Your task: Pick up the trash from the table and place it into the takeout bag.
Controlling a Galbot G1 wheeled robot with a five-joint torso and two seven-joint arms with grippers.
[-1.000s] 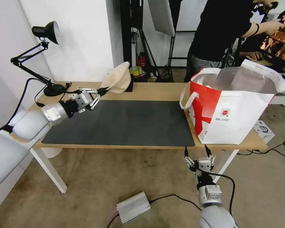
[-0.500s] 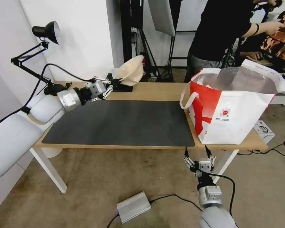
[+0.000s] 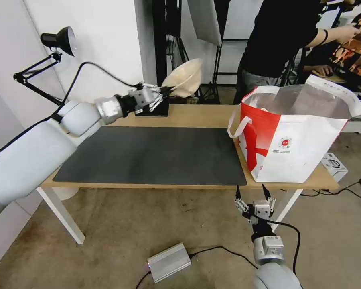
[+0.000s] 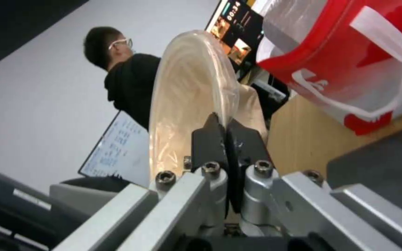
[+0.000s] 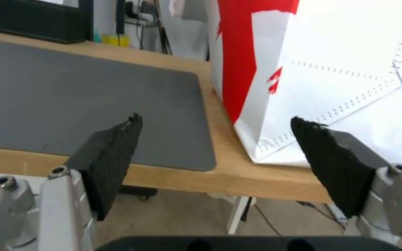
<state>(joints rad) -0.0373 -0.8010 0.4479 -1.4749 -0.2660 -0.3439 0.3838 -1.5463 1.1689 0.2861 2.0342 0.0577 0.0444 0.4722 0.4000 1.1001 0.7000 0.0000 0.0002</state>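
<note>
Left gripper (image 3: 163,93) is pinching the rim of the shallow beige plastic bowl (image 3: 183,78), tilted above the light-wood table (image 3: 196,114), apart from the white-and-red takeout bag (image 3: 293,136). Bowl's looking light, thin and slippery, so rim grip is probably marginal. Right gripper (image 3: 251,194) is idling, fingers spread, below the table's front edge.

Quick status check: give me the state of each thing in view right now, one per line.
Left hand: shut on the beige bowl's rim, raised above the table's far edge.
Beige bowl: held in the air, tilted, not yet over the bag.
Takeout bag: upright on the table, mouth open.
Right hand: open, empty, parked below the table's near edge.
Grey mat: flat.
</note>
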